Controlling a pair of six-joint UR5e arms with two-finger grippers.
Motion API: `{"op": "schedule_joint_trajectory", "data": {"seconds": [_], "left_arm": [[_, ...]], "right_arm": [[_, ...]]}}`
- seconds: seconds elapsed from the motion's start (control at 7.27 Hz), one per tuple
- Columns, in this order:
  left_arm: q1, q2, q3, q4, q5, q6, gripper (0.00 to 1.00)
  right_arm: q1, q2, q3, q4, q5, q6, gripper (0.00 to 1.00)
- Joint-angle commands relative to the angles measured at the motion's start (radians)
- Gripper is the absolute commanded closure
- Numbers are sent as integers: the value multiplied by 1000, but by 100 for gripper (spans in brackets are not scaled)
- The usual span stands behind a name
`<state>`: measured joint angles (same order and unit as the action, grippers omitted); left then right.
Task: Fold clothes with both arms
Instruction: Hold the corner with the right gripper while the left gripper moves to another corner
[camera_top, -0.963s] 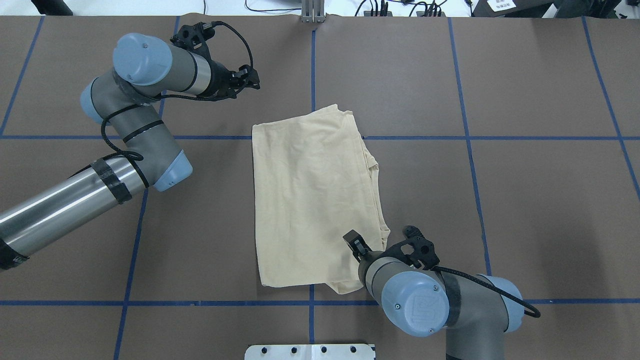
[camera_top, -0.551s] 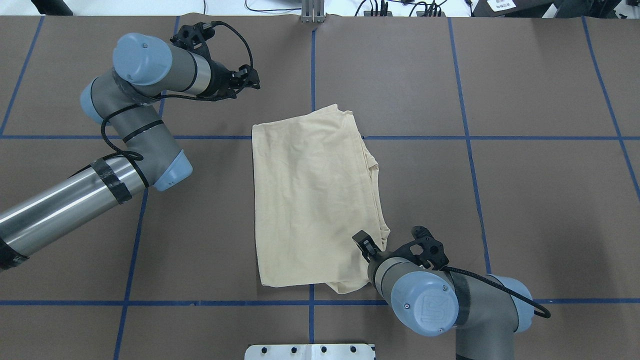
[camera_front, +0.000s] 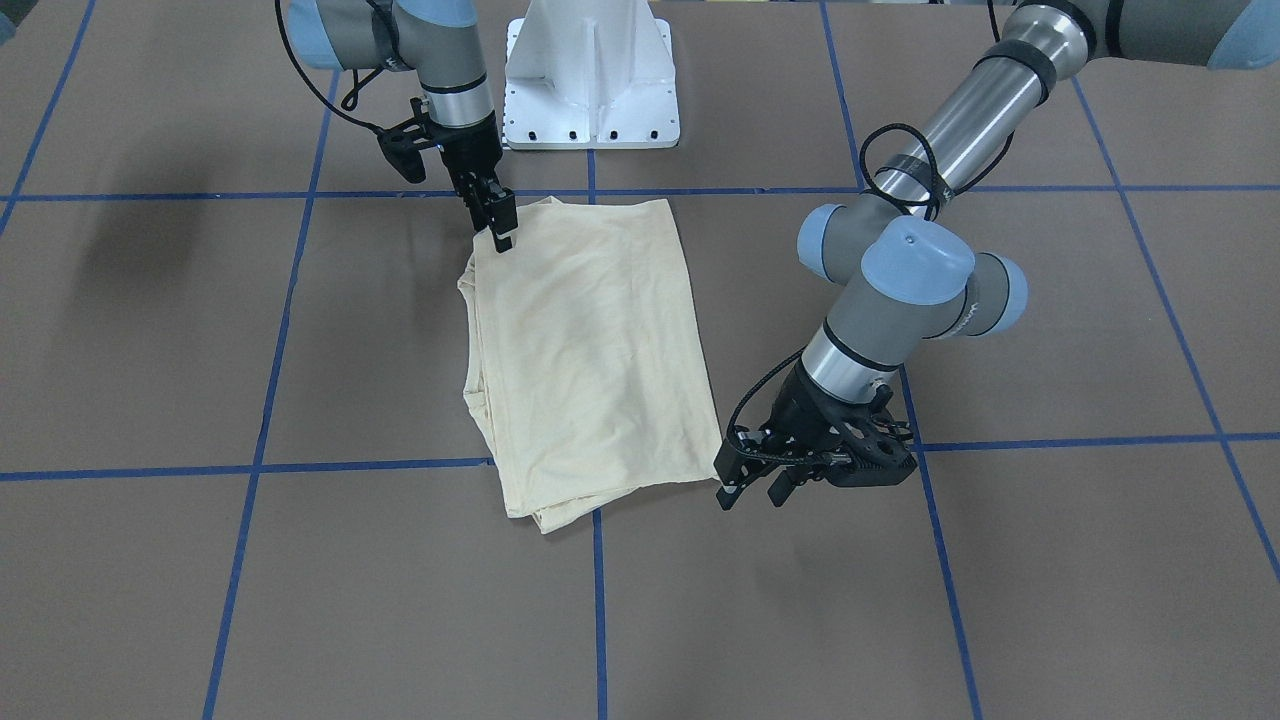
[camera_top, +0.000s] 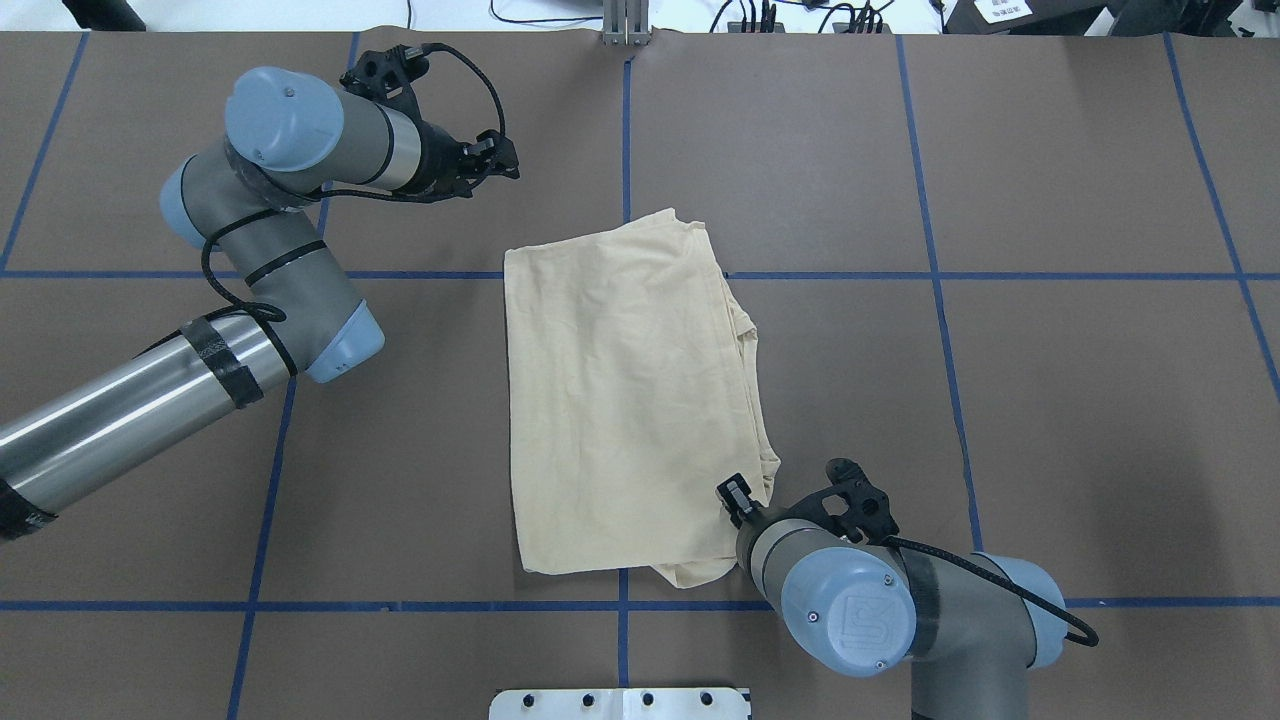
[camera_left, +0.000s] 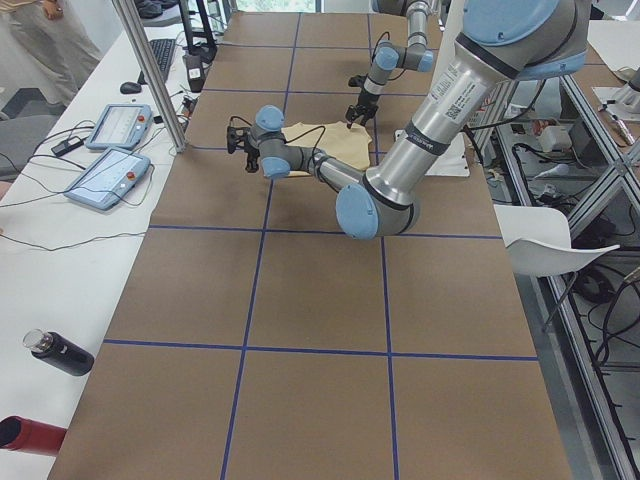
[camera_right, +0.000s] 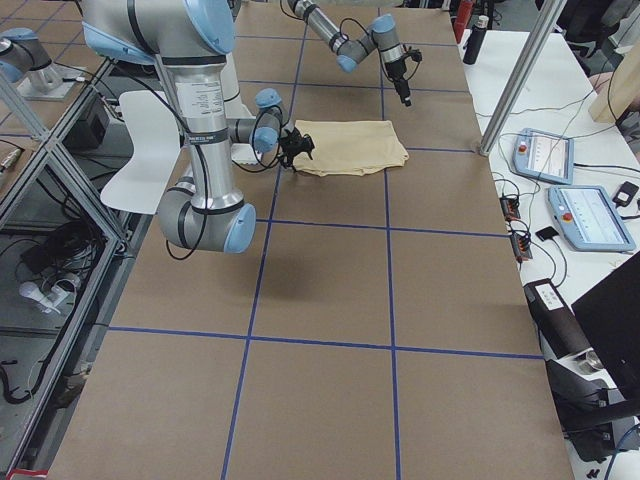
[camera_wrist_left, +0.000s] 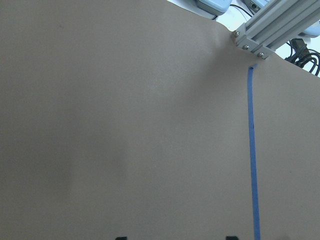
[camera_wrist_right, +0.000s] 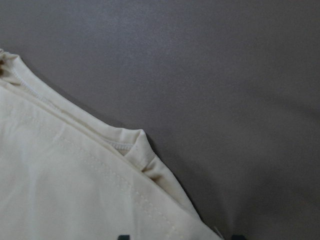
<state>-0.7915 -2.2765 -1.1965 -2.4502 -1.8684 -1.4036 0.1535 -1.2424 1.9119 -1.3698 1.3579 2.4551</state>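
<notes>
The pale cream-yellow shirt (camera_top: 630, 400) lies folded into a tall rectangle on the brown table, its print hidden; it also shows in the front view (camera_front: 585, 350). My right gripper (camera_top: 738, 497) is open and empty, over the shirt's near right corner; it shows in the front view (camera_front: 500, 225). The right wrist view shows the shirt's layered hem edges (camera_wrist_right: 60, 190) below the spread fingertips. My left gripper (camera_top: 497, 158) is open and empty, raised over bare table beyond the shirt's far left corner; it shows in the front view (camera_front: 755, 485). Its wrist view shows mostly table.
The white pedestal plate (camera_front: 590, 90) stands at the robot's side of the table. Blue tape lines (camera_top: 625, 150) grid the table. An aluminium post (camera_top: 625, 25) stands at the far edge. Teach pendants (camera_left: 110, 150) and bottles (camera_left: 60, 352) lie off the table's far side.
My right gripper has slid a little to the right and towards the robot along the shirt's near right corner. The left arm and the shirt have hardly moved.
</notes>
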Motion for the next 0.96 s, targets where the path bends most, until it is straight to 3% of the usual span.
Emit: {"op": "schedule_joint_trajectory", "data": {"seconds": [0.0,0.28,0.41,0.69,0.83], "left_arm": [[0,0,0,-1,0,0,27],[0,0,-5,-1,0,-2,27],[0,18,-59,8,-2,-20,27],[46,224,-350,14,-3,-110,27],[79,289,-439,11,-3,-227,27]], "right_arm": [[-3,1,-7,8,1,21,100],[-2,6,4,6,1,28,100],[3,-6,22,8,4,18,100],[4,-17,61,-5,3,18,100],[1,-31,74,-5,4,22,100]]}}
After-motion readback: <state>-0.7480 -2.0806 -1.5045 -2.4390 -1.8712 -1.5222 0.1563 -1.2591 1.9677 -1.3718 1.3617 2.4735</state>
